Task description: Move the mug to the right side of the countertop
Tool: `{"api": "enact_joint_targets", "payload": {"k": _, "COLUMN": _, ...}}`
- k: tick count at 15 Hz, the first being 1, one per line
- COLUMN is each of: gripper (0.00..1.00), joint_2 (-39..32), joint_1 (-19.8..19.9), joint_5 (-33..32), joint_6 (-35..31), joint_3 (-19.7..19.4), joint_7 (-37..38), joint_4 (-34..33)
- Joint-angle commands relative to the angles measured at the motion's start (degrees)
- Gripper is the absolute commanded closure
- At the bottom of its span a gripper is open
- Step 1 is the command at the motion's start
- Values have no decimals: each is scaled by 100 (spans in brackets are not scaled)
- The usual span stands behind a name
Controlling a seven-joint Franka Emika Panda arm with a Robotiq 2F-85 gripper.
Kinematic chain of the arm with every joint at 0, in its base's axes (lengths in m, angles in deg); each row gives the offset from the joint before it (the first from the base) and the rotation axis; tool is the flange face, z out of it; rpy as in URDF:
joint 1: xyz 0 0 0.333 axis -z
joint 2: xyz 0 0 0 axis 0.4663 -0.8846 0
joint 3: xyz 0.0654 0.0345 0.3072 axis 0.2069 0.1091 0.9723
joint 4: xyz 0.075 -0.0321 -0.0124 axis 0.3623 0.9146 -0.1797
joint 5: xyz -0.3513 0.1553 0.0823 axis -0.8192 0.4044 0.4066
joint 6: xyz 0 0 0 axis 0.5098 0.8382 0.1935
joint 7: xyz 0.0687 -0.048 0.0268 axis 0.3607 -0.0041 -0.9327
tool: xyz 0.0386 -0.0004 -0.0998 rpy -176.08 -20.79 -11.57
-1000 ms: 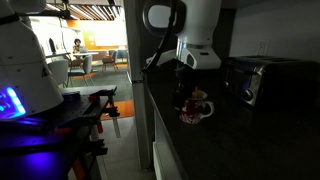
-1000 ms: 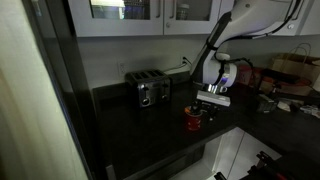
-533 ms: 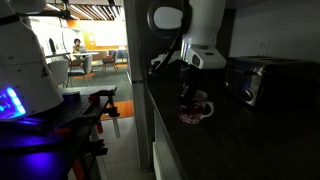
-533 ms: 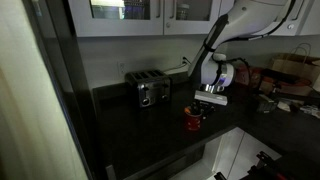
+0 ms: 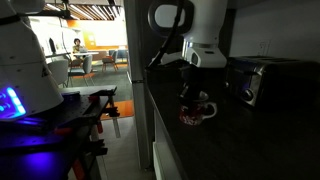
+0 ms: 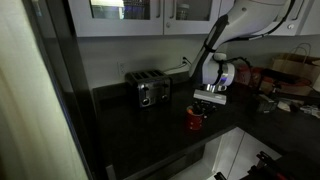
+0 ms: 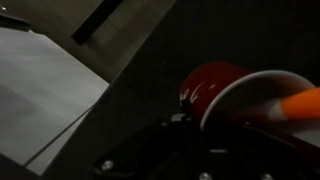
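The mug [image 5: 199,109] is small, red and white, and stands on the dark glossy countertop [image 5: 245,145] near its front edge; it also shows as the mug [image 6: 195,120] below the arm. My gripper [image 5: 193,96] comes straight down onto its top, seen too as the gripper [image 6: 204,107]. In the wrist view the mug [image 7: 212,84] fills the right side, with an orange piece [image 7: 302,102] sticking out of it. My gripper [image 7: 205,128] is shut on the mug's rim, one dark finger against the red outer wall.
A dark toaster [image 5: 266,78] stands behind the mug, also visible as the toaster [image 6: 152,91]. A paper bag [image 6: 297,70] and clutter sit at the counter's far end. The counter edge [image 5: 152,120] drops to the floor [image 7: 40,95] close by.
The jaws have closed on the mug's rim and the hand has settled slightly lower. The mug stands where it was.
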Motion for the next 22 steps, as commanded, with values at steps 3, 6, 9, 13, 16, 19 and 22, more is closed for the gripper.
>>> {"api": "enact_joint_targets", "payload": {"k": 3, "gripper": 98, "joint_2": 0, "joint_1": -391, "joint_5": -275, "joint_6": 534, "joint_3": -818, "joint_7": 1683, "joint_4": -229}}
{"api": "enact_joint_targets", "payload": {"k": 6, "gripper": 98, "joint_2": -29, "joint_1": -134, "joint_5": 80, "joint_6": 793, "joint_3": -871, "joint_7": 2096, "joint_4": -486}}
{"api": "enact_joint_targets", "payload": {"k": 9, "gripper": 98, "joint_2": -118, "joint_1": 9, "joint_5": 388, "joint_6": 771, "joint_3": -923, "joint_7": 2553, "joint_4": -728}}
{"api": "enact_joint_targets", "payload": {"k": 13, "gripper": 98, "joint_2": -422, "joint_1": 244, "joint_5": 666, "joint_6": 412, "joint_3": -811, "joint_7": 2640, "joint_4": -1045}}
{"api": "enact_joint_targets", "payload": {"k": 16, "gripper": 98, "joint_2": -649, "joint_1": 258, "joint_5": 793, "joint_6": 208, "joint_3": -828, "joint_7": 2717, "joint_4": -1194}}
{"api": "enact_joint_targets", "payload": {"k": 19, "gripper": 98, "joint_2": -810, "joint_1": 361, "joint_5": 1013, "joint_6": -103, "joint_3": -699, "joint_7": 2591, "joint_4": -1284}}
{"api": "enact_joint_targets", "payload": {"k": 22, "gripper": 98, "joint_2": -806, "joint_1": 408, "joint_5": 1157, "joint_6": -164, "joint_3": -620, "joint_7": 2558, "joint_4": -1281}}
